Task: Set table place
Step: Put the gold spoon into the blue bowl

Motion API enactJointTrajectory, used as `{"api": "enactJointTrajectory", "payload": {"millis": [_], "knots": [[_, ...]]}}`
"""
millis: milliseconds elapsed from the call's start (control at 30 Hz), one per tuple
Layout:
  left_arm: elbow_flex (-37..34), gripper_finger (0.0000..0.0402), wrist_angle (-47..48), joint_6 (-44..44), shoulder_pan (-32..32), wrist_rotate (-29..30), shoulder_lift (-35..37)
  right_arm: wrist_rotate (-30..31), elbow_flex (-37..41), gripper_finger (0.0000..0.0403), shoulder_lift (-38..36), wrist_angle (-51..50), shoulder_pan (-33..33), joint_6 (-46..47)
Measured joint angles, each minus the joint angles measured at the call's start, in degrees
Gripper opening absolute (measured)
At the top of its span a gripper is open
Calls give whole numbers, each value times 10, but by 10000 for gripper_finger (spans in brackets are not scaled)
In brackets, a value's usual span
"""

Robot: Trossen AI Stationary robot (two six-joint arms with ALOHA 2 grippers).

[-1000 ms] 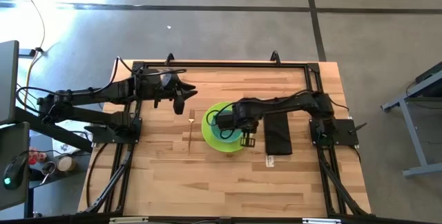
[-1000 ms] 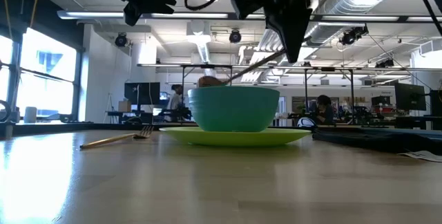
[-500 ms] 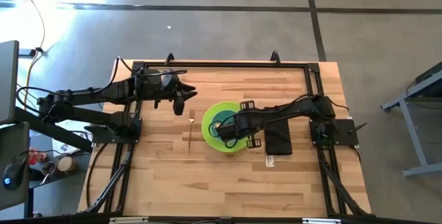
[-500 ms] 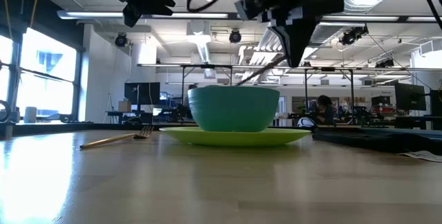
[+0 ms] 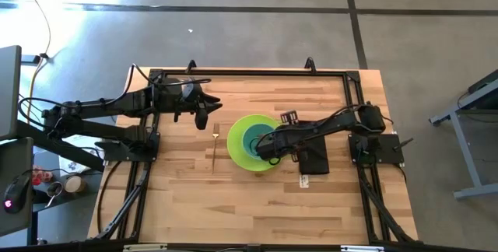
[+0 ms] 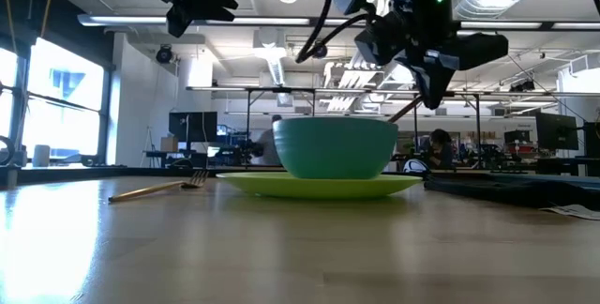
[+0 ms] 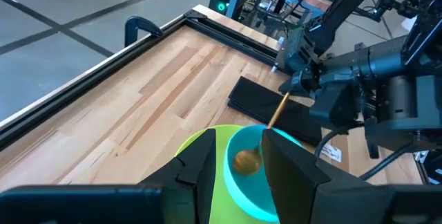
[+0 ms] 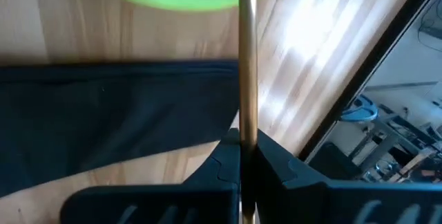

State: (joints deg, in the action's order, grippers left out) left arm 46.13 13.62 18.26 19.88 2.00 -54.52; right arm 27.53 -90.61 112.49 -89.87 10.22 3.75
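Note:
A teal bowl stands on a lime-green plate in the middle of the table. A gold fork lies left of the plate. A black napkin lies right of it. My right gripper is over the bowl's right rim, shut on a gold spoon. The spoon's bowl end is inside the teal bowl. My left gripper hangs open and empty above the table's far left part, its fingers apart. My right gripper pinches the spoon's handle between its two shut fingers. The handle runs along the fingers and straight out past their tips. The fingers come from the table's right, slanting down toward the bowl. The spoon slopes down to the left, its bowl end inside the teal bowl.
A white tag lies by the napkin's near end. A black rail frame edges the table. Bare wood lies near the front edge. The room with desks and people shows beyond the table in the low view.
My right gripper has gone toward the table's right edge and tipped from pointing down to slanting leftward, keeping the spoon, whose handle now slopes lower with its bowl end in the teal bowl. The teal bowl has slid a little toward the right on the plate.

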Motion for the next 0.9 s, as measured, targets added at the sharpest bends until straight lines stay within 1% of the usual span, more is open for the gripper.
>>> {"api": "enactJointTrajectory", "payload": {"millis": [200, 300, 433, 633, 767, 900], "knots": [[0, 106, 0, 2, 0, 4, 0, -2, 0, 0, 0, 43, 2, -28], [0, 106, 0, 2, 0, 6, 0, -2, 0, 0, 0, 48, 2, -42], [0, 106, 0, 4, 0, 6, 0, -29, 0, 5, 0, 48, 1, -61], [0, 106, 0, 5, 0, 6, 0, -64, 0, 42, 0, 48, 1, -55], [0, 106, 0, 5, 0, 6, 0, -66, -2, 70, 0, 44, 1, -46], [0, 106, 0, 5, 0, 6, 0, -67, -39, 89, -1, 32, -1, -15]]}}
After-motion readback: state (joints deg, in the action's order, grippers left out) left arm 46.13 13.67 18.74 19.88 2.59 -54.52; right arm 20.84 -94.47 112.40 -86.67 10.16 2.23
